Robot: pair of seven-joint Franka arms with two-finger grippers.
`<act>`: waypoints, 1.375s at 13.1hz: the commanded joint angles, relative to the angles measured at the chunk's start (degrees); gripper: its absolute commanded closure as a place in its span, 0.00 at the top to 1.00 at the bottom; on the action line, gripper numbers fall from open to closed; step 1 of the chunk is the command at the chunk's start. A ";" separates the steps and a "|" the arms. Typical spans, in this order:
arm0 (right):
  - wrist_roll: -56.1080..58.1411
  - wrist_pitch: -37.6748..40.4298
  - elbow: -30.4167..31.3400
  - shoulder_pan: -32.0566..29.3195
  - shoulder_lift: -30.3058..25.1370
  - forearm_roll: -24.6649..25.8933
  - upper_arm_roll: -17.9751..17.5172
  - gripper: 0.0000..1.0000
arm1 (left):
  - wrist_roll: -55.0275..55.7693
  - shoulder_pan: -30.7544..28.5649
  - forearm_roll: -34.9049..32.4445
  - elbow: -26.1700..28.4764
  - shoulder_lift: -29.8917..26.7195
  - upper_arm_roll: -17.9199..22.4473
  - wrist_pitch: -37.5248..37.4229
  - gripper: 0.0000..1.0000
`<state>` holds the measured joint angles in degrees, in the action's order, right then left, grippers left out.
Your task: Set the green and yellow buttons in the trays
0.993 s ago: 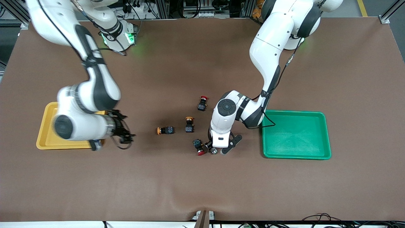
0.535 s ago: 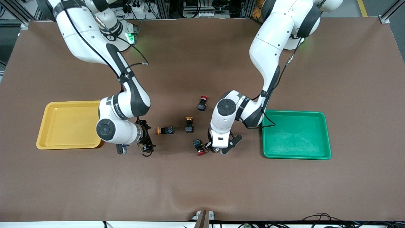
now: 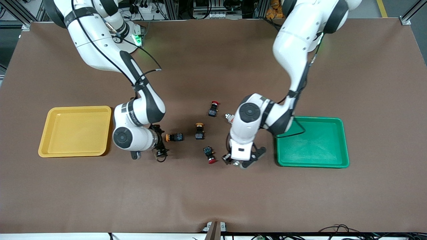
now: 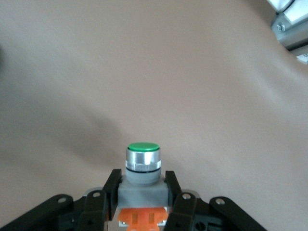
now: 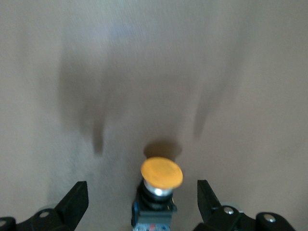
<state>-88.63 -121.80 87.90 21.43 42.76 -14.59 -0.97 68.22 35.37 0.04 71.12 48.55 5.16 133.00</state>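
Note:
My left gripper point(image 3: 237, 162) is shut on a silver button with a green cap point(image 4: 143, 159), a grey body and an orange block. It holds it over the table between a red-capped button and the green tray point(image 3: 312, 143). My right gripper point(image 3: 162, 142) is open and low at the cap end of a yellow-capped button point(image 3: 174, 137) that lies on its side. In the right wrist view that button point(image 5: 161, 174) sits between the spread fingers point(image 5: 77, 198). A second yellow-capped button point(image 3: 199, 130) and a second small silver piece point(image 3: 229, 116) lie near mid-table. The yellow tray point(image 3: 75, 130) holds nothing.
Two black buttons with red caps lie on the brown mat: one point(image 3: 213, 108) farther from the front camera, one point(image 3: 209, 155) beside my left gripper. The green tray holds nothing. The mat's front edge is straight.
My right arm swung from over the yellow tray to the lying yellow-capped button. My left gripper moved with the green button away from the red-capped button toward the green tray.

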 commanded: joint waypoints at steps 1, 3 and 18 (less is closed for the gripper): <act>-1.28 0.25 1.21 0.10 -0.04 -0.71 -0.35 1.00 | -11.03 -4.41 -1.44 9.01 -10.20 -0.32 -6.42 0.00; -2.85 -0.37 1.31 0.80 0.13 -0.71 -0.70 1.00 | -19.04 -8.63 -1.44 19.18 -18.28 -0.50 -7.31 0.00; -1.46 -2.31 0.60 0.37 1.46 -0.71 -2.81 0.00 | -47.65 -30.62 -1.36 43.14 -19.55 -1.55 12.64 1.00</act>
<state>-90.99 -125.49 88.81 22.71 44.81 -14.61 -3.13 21.18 5.51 -0.41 113.62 30.30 4.42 145.12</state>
